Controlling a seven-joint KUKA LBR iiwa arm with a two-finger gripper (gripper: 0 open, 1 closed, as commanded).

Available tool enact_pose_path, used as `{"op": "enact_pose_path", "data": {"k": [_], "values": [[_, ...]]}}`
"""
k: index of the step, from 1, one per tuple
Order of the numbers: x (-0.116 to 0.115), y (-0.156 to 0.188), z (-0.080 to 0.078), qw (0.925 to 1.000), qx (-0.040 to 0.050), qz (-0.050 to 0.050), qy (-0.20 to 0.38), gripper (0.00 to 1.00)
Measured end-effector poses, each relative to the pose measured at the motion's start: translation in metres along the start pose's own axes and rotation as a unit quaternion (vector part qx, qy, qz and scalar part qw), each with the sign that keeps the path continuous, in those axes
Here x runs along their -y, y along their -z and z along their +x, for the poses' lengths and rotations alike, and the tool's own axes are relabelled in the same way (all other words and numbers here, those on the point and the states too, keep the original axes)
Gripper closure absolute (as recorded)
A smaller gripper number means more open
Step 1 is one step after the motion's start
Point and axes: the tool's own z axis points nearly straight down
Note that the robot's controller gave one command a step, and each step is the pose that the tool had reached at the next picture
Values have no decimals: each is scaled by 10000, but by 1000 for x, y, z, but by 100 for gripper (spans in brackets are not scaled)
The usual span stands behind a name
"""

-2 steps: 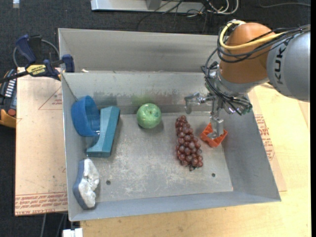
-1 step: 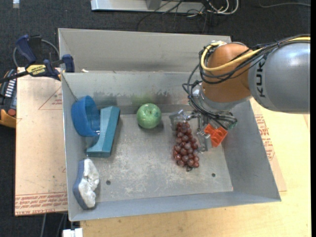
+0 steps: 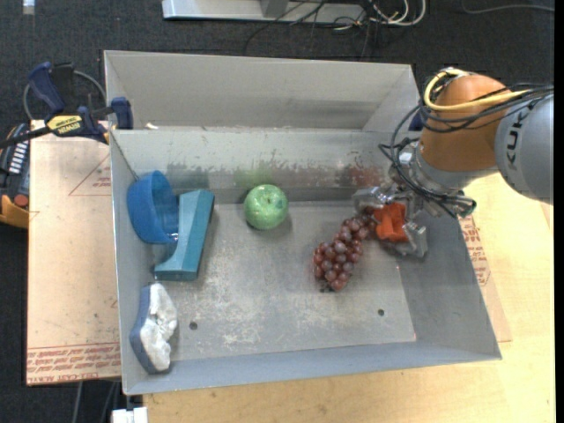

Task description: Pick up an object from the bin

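Bright, even light from above fills the bin [image 3: 264, 311], and its back wall [image 3: 264, 95] at upper centre is the palest surface. The apple [image 3: 265, 207] and grapes [image 3: 339, 254] cast short, soft shadows. Glare marks the orange cover [image 3: 463, 126] at right, while the carpet [image 3: 88, 16] along the top stays dark.

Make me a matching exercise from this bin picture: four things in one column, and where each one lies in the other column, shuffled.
1. green apple
2. bunch of dark red grapes
3. blue cup
4. grey-white crumpled lump

A. lower left corner of the view
B. right of the middle, beside the gripper
C. left side, next to the teal block
D. middle, toward the back wall

Pairs: 1-D, 2-B, 3-C, 4-A
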Motion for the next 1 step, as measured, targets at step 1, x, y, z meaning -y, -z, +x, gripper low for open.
{"op": "enact_pose_path", "data": {"k": [1], "values": [[-100,0,-51,9951,-49,-16,988,100]]}}
